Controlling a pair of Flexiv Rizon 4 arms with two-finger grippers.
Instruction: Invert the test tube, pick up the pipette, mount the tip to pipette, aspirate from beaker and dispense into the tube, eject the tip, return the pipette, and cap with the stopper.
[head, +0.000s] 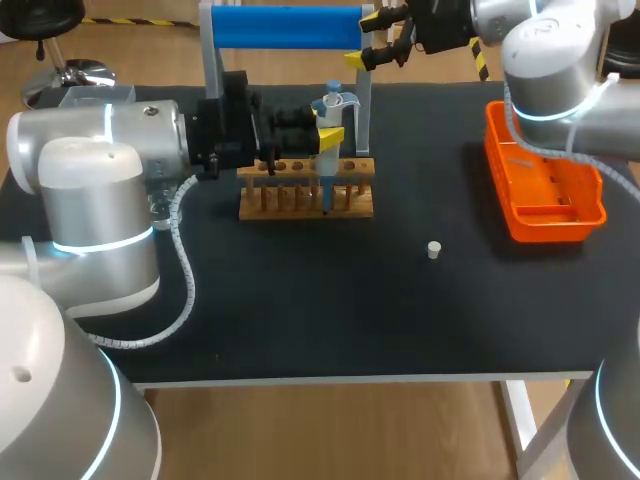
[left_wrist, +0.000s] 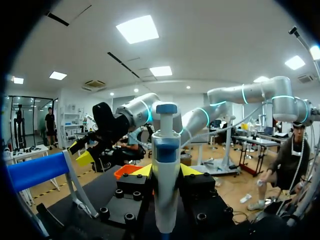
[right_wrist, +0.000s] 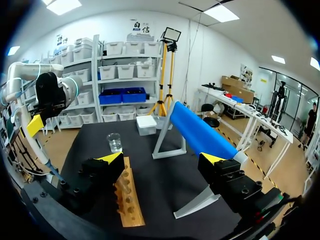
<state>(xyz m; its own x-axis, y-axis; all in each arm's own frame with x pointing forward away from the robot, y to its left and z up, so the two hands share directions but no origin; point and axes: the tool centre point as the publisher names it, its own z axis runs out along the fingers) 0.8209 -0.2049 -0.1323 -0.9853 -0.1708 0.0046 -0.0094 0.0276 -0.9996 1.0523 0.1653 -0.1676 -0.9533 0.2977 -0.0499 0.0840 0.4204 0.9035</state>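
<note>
My left gripper (head: 322, 128) is shut on the blue-and-white pipette (head: 330, 140), holding it upright over the wooden tube rack (head: 305, 195). The pipette's lower end hangs clear of the rack. In the left wrist view the pipette (left_wrist: 166, 175) stands between the yellow fingertips (left_wrist: 142, 171). My right gripper (head: 385, 42) hangs open and empty at the back, above the blue-barred stand (head: 285, 28). From the right wrist view, its open gripper (right_wrist: 162, 160) looks down on the rack (right_wrist: 129, 197) and the glass beaker (right_wrist: 114, 142). A small white stopper (head: 434, 250) lies on the mat. I cannot make out a test tube.
An orange tray (head: 545, 190) sits at the right side of the black mat. A white box (right_wrist: 146, 125) stands beyond the beaker near the blue-barred stand (right_wrist: 200, 132). My left arm's body covers the table's left part.
</note>
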